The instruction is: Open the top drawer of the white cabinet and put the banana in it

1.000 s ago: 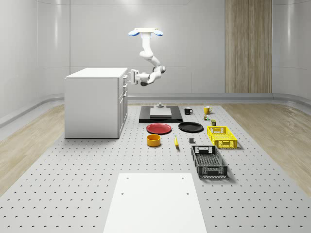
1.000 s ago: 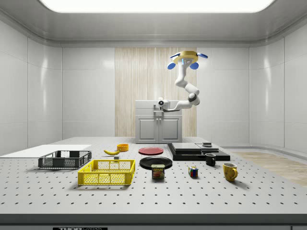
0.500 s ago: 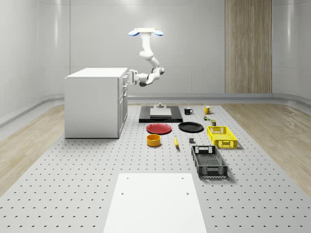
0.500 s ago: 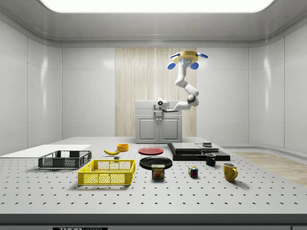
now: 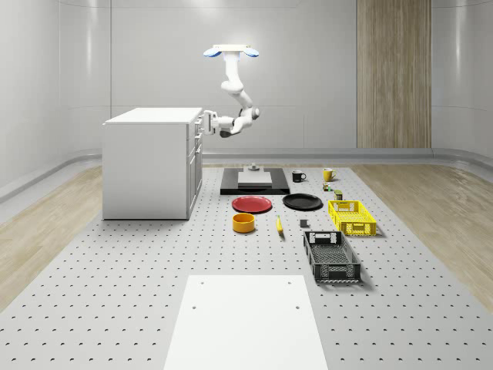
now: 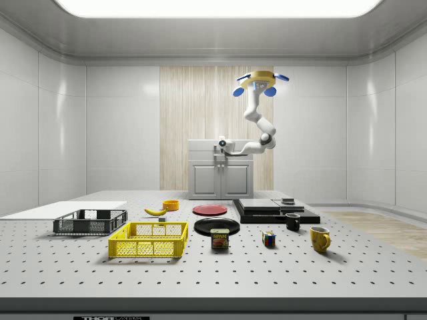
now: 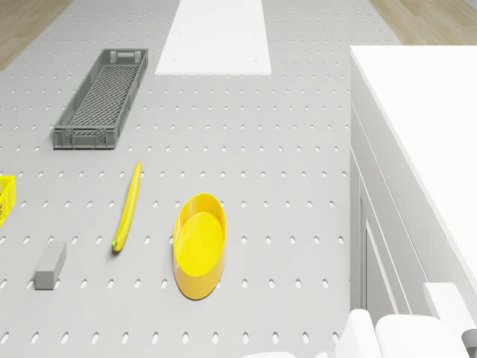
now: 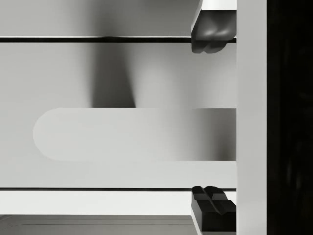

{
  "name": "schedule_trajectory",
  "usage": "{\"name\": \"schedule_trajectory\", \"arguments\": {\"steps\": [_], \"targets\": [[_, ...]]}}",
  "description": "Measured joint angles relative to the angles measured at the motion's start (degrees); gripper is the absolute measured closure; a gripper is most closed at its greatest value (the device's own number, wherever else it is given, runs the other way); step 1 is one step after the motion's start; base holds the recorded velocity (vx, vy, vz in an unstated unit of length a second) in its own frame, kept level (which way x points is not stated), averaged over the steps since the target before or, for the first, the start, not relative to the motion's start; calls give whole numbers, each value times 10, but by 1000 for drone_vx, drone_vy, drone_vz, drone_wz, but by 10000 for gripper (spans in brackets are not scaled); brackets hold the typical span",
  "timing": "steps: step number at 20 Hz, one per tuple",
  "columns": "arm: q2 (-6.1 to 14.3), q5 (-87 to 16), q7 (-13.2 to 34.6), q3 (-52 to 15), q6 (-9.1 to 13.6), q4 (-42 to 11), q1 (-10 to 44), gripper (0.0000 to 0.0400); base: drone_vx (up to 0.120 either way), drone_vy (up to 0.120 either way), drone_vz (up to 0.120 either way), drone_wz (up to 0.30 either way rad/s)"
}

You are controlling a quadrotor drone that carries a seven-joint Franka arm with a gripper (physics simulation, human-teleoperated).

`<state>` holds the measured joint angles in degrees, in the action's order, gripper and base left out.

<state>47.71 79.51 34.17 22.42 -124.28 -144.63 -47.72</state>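
Our drone [image 5: 231,51] hovers high above the desk [image 5: 115,277], just off the front of the cabinet [image 5: 146,163], over the black platform [image 5: 254,183]. From it our arm [image 5: 240,96] bends down and reaches sideways toward the cabinet's top edge. Our gripper [image 5: 206,122] sits right at the top drawer [image 5: 198,128]. In the wrist view the fingertips [image 8: 213,29] stand spread apart, one on either side of the long rounded handle [image 8: 132,134], which lies between them across the drawer front. We see no squeeze on it: the gripper is released, straddling the handle. The drawer looks closed, flush with the cabinet front.

The banana [image 7: 128,205] lies flat on the desk, well apart from the cabinet, between the orange bowl [image 7: 199,242] and a small grey block [image 7: 51,264]. The bowl is just beside it, not touching. A grey crate [image 7: 101,97] stands farther off, and a white panel [image 7: 218,36] lies beyond that.
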Motion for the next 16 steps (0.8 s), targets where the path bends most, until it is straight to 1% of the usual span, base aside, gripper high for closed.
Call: {"name": "schedule_trajectory", "arguments": {"steps": [4,5,6,7,9,12,13,14,16], "targets": [[-7,10,-5,-8,4,1,7,0,0,0,0,0],[-9,12,-6,-10,5,1,9,65,0,0,0,0],[-10,14,-7,-12,6,1,12,116,0,0,0,0],[-11,16,-8,-14,8,2,14,156,0,0,0,0],[-13,19,-9,-17,11,2,18,210,0,0,0,0],[-16,22,-10,-22,15,2,26,255,0,0,0,0],[-16,24,-10,-23,17,2,28,263,0,0,0,0],[-19,27,-23,-24,19,1,30,269,0,0,0,0],[-21,31,-31,-27,23,1,35,277,0,0,0,0]]}}
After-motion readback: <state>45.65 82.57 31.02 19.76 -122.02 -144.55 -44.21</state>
